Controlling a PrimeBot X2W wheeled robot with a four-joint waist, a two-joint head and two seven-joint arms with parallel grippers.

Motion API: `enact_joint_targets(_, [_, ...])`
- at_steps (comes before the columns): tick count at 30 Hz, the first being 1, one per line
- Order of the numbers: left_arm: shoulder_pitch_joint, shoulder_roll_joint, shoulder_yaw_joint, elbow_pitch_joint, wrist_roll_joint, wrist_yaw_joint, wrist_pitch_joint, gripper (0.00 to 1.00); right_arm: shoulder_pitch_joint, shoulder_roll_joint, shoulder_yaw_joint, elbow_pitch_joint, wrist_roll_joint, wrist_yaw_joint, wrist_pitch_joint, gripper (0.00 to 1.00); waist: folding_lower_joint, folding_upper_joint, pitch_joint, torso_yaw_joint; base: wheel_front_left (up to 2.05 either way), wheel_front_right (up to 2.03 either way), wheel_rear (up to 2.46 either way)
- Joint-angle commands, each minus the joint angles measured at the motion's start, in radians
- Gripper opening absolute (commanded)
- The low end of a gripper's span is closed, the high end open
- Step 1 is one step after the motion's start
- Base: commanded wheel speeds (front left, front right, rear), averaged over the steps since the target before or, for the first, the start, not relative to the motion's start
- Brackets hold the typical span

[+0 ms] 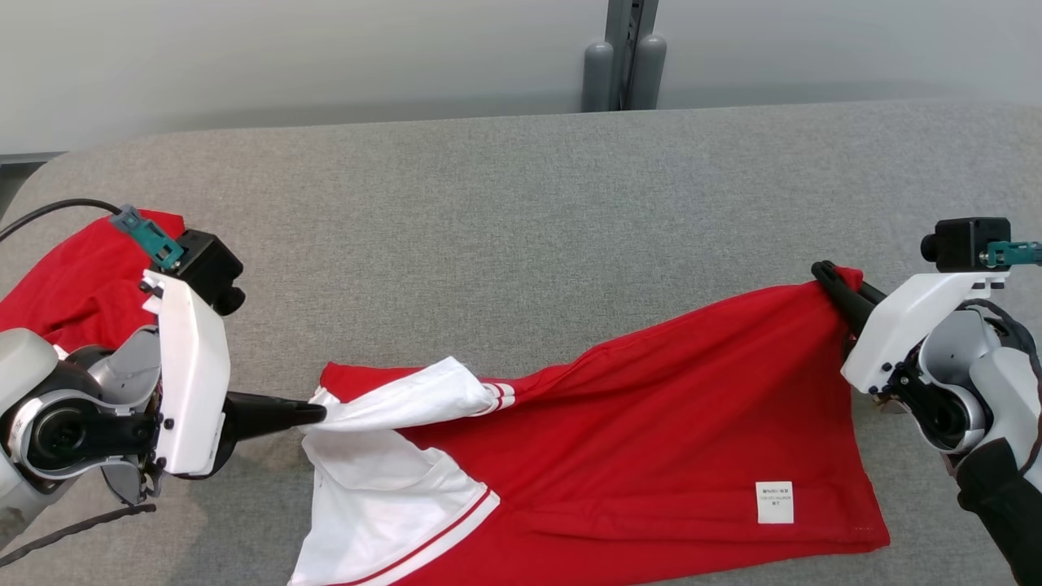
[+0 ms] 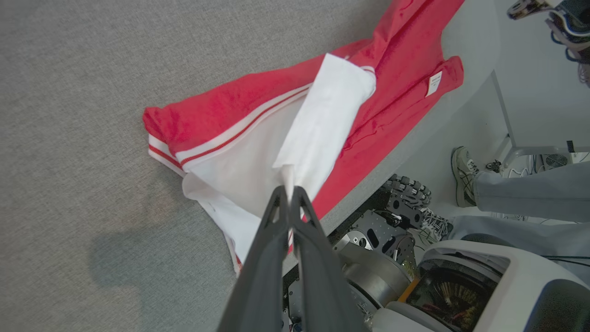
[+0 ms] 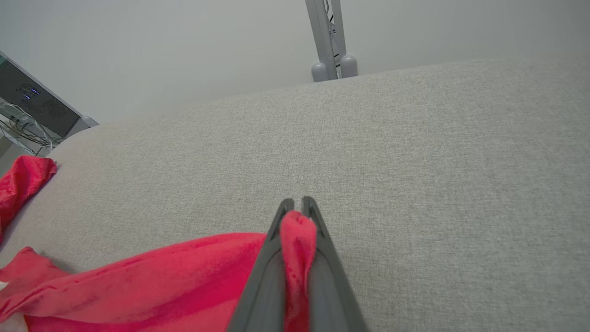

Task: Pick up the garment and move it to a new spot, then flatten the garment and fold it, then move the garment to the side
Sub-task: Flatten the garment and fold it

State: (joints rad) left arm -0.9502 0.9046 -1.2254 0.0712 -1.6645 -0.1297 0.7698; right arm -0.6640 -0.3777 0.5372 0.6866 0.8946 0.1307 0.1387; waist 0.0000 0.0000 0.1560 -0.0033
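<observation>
A red garment [image 1: 651,423] with white sleeves lies stretched across the near half of the grey table [image 1: 521,203]. My left gripper [image 1: 317,413] is shut on the tip of a white sleeve [image 1: 407,399], pulling it up off the cloth. In the left wrist view the left gripper [image 2: 290,189] pinches that white sleeve [image 2: 322,124] above the garment [image 2: 258,106]. At the garment's right corner my right gripper [image 1: 822,273] is shut on red cloth. The right wrist view shows a red fold [image 3: 297,230] bunched between the right gripper [image 3: 297,203] fingers.
A second red cloth [image 1: 73,277] lies at the table's far left, partly under my left arm. A grey post [image 1: 623,57] stands behind the table. The garment's lower edge lies just inside the table's near edge. A person's shoe [image 2: 463,175] stands on the floor beside my base.
</observation>
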Motion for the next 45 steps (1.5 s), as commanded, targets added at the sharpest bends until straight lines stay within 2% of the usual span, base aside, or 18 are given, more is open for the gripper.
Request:
enact_joint_targets(1, [0.015, 0.004, 0.006, -0.006, -0.005, -0.001, 0.002, 0.0, -0.002, -0.017, 0.008, -0.007, 0.015, 0.0, -0.011, 0.0, 0.0, 0.0, -0.005, 0.005, 0.0, 0.0, 0.0])
enact_joint_targets(5, [0.03, 0.007, 0.004, -0.021, -0.009, -0.001, 0.01, 0.0, 0.012, -0.05, 0.043, -0.043, 0.042, 0.0, -0.025, 0.0, 0.0, 0.0, -0.014, 0.01, 0.0, 0.0, 0.0])
enact_joint_targets(9, [0.042, 0.008, 0.002, -0.034, -0.006, -0.001, 0.02, 0.0, 0.034, -0.094, 0.085, -0.096, 0.099, 0.0, 0.011, 0.0, 0.0, 0.0, -0.02, 0.012, 0.0, 0.0, 0.0])
enact_joint_targets(22, [0.056, 0.003, -0.003, -0.054, -0.02, -0.002, 0.064, 0.0, 0.063, -0.192, 0.176, -0.228, 0.221, 0.0, 0.251, 0.0, 0.0, 0.0, -0.035, -0.001, 0.0, 0.0, 0.0])
enact_joint_targets(30, [0.066, 0.003, -0.011, -0.055, -0.029, -0.002, 0.104, 0.0, 0.052, -0.204, 0.232, -0.237, 0.203, 0.0, 0.34, 0.0, 0.0, 0.0, -0.03, -0.005, 0.0, 0.0, 0.0])
enact_joint_targets(39, [0.091, -0.018, -0.02, -0.025, -0.032, -0.002, 0.124, 0.0, 0.031, -0.216, 0.275, -0.201, 0.132, 0.0, 0.323, 0.0, 0.0, 0.0, -0.029, -0.003, 0.0, 0.0, 0.0])
enact_joint_targets(45, [0.085, -0.024, -0.01, -0.015, -0.028, -0.002, 0.12, 0.0, -0.025, -0.186, 0.277, -0.17, 0.033, 0.0, 0.137, 0.0, 0.0, 0.0, -0.026, -0.005, 0.0, 0.0, 0.0])
